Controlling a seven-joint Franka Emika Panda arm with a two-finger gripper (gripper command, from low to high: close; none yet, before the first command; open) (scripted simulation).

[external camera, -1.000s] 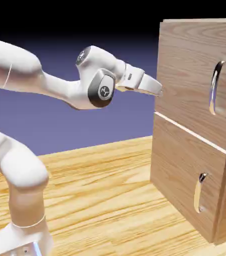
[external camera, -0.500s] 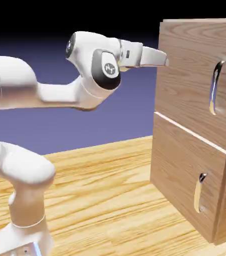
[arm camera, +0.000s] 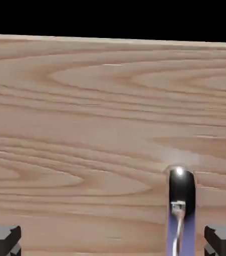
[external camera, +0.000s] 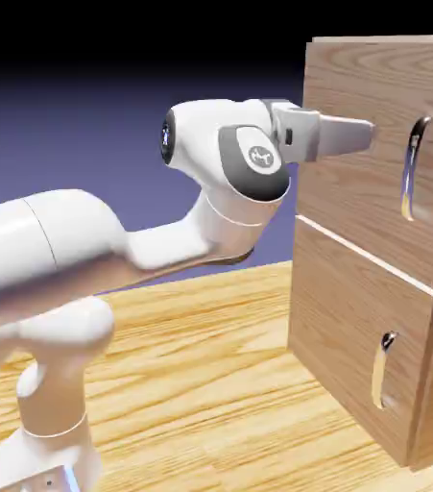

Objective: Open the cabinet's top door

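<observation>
The cabinet [external camera: 354, 317] is a tall light-brown wood-grain box at the exterior view's right. Its top door [external camera: 354, 192] carries a long curved silver handle [external camera: 410, 178]. My gripper [external camera: 364, 135] points level at this door, just left of the handle's upper end and a little short of it. In the hand view the top door [arm camera: 84, 125] fills the frame. The handle [arm camera: 180, 210] shows at the lower right, just inside the right fingertip [arm camera: 224, 239]. My gripper [arm camera: 113, 244] is open, with the door's wood and the handle's upper end between the fingertips.
Below the top door sits the shorter door [external camera: 345, 327] with its small silver handle [external camera: 383, 370]. The wooden table [external camera: 210, 384] stretches left of the cabinet. My arm's elbow and base fill the exterior view's lower left.
The hand has swung right, from beside the cabinet's left edge to in front of the top door near its handle. The jaws have stayed wide.
</observation>
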